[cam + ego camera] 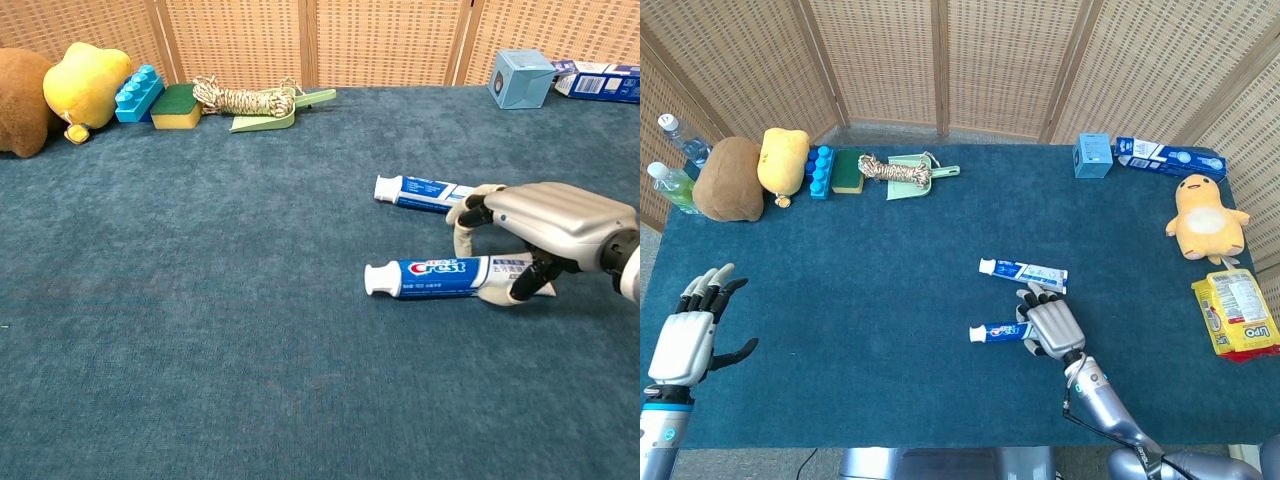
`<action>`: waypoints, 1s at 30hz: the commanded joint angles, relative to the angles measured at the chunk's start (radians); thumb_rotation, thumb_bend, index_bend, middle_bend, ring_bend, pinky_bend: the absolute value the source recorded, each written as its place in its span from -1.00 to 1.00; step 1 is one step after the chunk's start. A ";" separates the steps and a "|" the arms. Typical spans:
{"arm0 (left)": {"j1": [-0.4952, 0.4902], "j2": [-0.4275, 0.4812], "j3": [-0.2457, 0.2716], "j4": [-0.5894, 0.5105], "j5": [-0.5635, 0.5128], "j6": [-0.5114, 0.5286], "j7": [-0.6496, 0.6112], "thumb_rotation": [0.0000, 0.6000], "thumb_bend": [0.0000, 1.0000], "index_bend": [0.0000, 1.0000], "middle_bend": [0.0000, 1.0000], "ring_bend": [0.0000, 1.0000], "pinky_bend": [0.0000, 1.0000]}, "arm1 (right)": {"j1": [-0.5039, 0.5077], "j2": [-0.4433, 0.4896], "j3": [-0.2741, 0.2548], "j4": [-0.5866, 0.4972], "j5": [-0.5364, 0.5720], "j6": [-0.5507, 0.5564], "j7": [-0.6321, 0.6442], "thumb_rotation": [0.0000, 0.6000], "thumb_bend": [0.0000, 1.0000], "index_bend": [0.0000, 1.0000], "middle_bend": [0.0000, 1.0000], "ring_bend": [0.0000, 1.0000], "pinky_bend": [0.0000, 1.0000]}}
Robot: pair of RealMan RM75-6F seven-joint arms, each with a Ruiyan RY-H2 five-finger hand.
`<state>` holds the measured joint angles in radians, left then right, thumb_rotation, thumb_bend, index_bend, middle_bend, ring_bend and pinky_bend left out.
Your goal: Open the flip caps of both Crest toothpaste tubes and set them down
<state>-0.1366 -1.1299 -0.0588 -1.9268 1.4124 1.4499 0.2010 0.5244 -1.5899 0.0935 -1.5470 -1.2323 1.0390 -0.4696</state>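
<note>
Two Crest toothpaste tubes lie on the blue tablecloth with their white caps pointing left. The far tube (1023, 271) (422, 191) lies free. My right hand (1052, 323) (548, 228) is cupped over the tail half of the near tube (996, 331) (437, 277). Its fingers arch over the tube's far side and its thumb presses the near side, gripping the tube as it lies on the cloth. Both caps look closed. My left hand (688, 338) hovers open at the table's left edge with fingers spread, shown only in the head view.
Along the back edge sit a brown plush (729, 180), a yellow plush (783, 160), blue blocks (819, 171), a sponge (848, 170), a rope on a green dustpan (902, 172), a blue box (1093, 155) and a toothpaste carton (1168, 156). A duck plush (1204, 215) and a snack packet (1238, 314) lie at the right.
</note>
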 commanded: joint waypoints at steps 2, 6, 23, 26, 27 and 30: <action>0.001 0.001 0.000 0.000 0.005 0.003 -0.004 1.00 -0.65 -0.69 -0.89 -0.99 -0.89 | -0.006 0.008 -0.001 -0.017 -0.010 0.013 0.027 1.00 -0.35 0.27 -0.34 -0.60 -0.33; 0.004 0.003 0.001 -0.001 0.014 0.010 -0.007 1.00 -0.65 -0.70 -0.90 -1.00 -0.89 | -0.018 0.024 -0.007 -0.035 -0.029 0.032 0.067 1.00 -0.34 0.46 -0.14 -0.38 -0.14; 0.010 0.010 0.006 -0.022 0.032 0.017 0.001 1.00 -0.65 -0.71 -0.89 -1.00 -0.89 | -0.040 0.151 0.005 -0.073 -0.088 -0.029 0.524 1.00 -0.22 0.72 0.32 0.14 0.42; 0.004 0.016 0.007 -0.025 0.030 0.004 0.006 1.00 -0.65 -0.71 -0.89 -1.00 -0.88 | -0.034 0.199 0.014 -0.084 -0.095 -0.092 0.722 1.00 -0.22 0.73 0.33 0.16 0.45; 0.001 0.019 0.007 -0.027 0.029 -0.002 0.008 1.00 -0.65 -0.71 -0.89 -0.99 -0.88 | -0.031 0.213 0.016 -0.084 -0.100 -0.111 0.780 1.00 -0.22 0.73 0.34 0.17 0.46; -0.009 0.025 0.005 -0.030 0.028 -0.018 0.017 1.00 -0.65 -0.71 -0.86 -0.94 -0.85 | -0.026 0.251 0.017 -0.083 -0.126 -0.157 0.948 1.00 -0.22 0.72 0.35 0.19 0.47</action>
<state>-0.1425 -1.1071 -0.0533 -1.9558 1.4409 1.4362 0.2147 0.4907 -1.4074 0.1006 -1.6206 -1.3280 0.9628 0.2688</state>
